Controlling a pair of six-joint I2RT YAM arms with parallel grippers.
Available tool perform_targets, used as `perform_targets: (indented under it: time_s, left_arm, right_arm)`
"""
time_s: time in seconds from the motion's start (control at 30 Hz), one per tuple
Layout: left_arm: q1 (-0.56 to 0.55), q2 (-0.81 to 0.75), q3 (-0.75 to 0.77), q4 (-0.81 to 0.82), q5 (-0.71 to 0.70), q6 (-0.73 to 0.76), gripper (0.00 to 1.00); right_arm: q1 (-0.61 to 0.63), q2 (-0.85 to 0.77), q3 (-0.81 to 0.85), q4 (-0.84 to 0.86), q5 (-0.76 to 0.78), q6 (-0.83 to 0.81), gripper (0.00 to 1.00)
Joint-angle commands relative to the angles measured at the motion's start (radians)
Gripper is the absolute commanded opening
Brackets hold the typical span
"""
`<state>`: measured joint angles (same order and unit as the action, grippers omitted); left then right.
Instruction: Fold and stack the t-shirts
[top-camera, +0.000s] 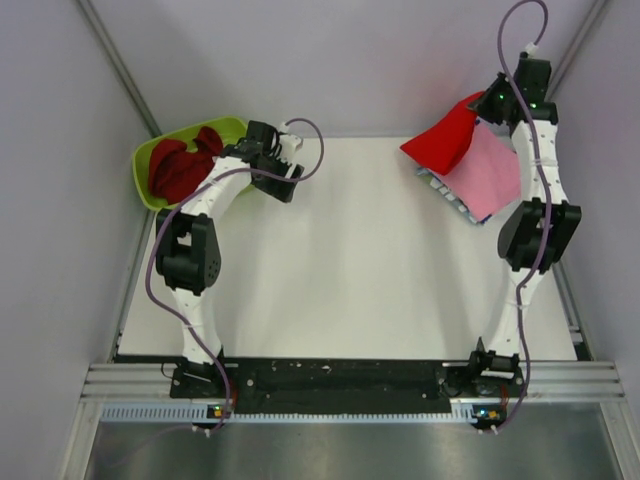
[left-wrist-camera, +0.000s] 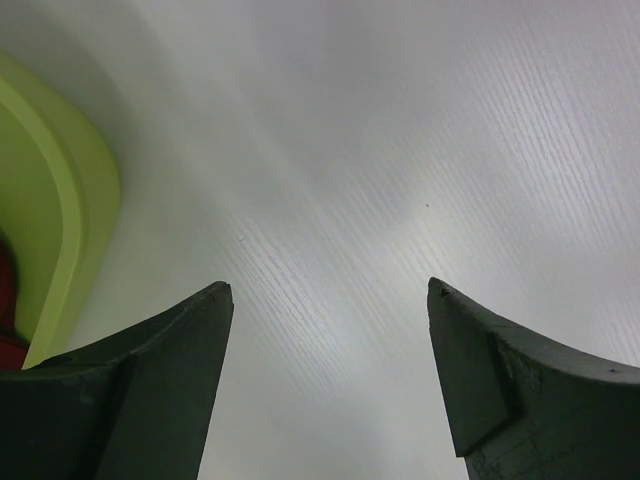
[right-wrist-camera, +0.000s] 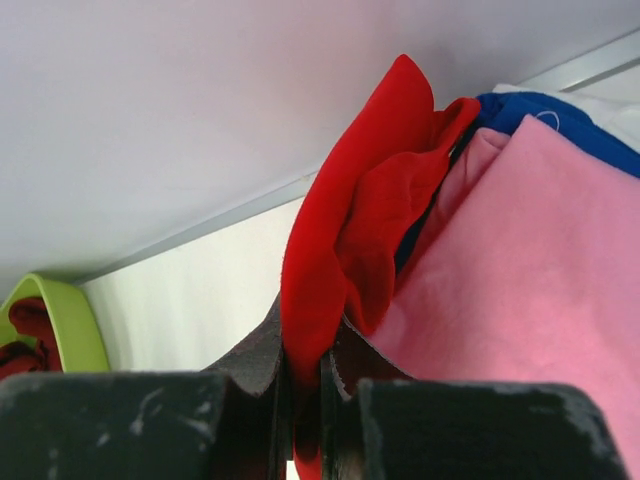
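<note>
- Left gripper (left-wrist-camera: 330, 290) wide open, dark fingers (left-wrist-camera: 170, 380) spread apart at the bottom of the view, nothing between them.
- White table (left-wrist-camera: 400, 150) fills the gap and everything beyond, faint grain running across it.
- Lime-green tub (left-wrist-camera: 70, 220) curves in at the left edge, beside the left finger.
- Sliver of red cloth (left-wrist-camera: 5, 270) inside the tub, mostly cut off.

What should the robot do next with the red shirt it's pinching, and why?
Probably lay the red shirt flat on the pink shirt, then let go: the right fingers are pinching it, and it's bunched up against the pink one, not lying flat.
</note>
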<state>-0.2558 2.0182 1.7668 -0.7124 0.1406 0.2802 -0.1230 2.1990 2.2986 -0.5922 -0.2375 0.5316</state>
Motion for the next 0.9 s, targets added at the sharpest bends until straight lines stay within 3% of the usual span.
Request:
perform_targets:
  time_s: [0.0, 0.33, 0.87]
  left_arm:
    - [0.000, -0.038, 0.039, -0.001, 0.010, 0.008, 0.83]
    - [0.000, -0.050, 0.036, -0.002, 0.005, 0.017, 0.83]
    - [0.000, -0.036, 0.042, -0.002, 0.028, 0.016, 0.83]
  right_arm:
    - [-0.007, -0.137, 0.085, 0.049, -0.010, -0.024, 0.00]
    - [-0.049, -0.254, -0.027, 0.048, -0.013, -0.062, 0.00]
    - [-0.248, -0.396, -0.517, 0.107, -0.057, -0.088, 0.00]
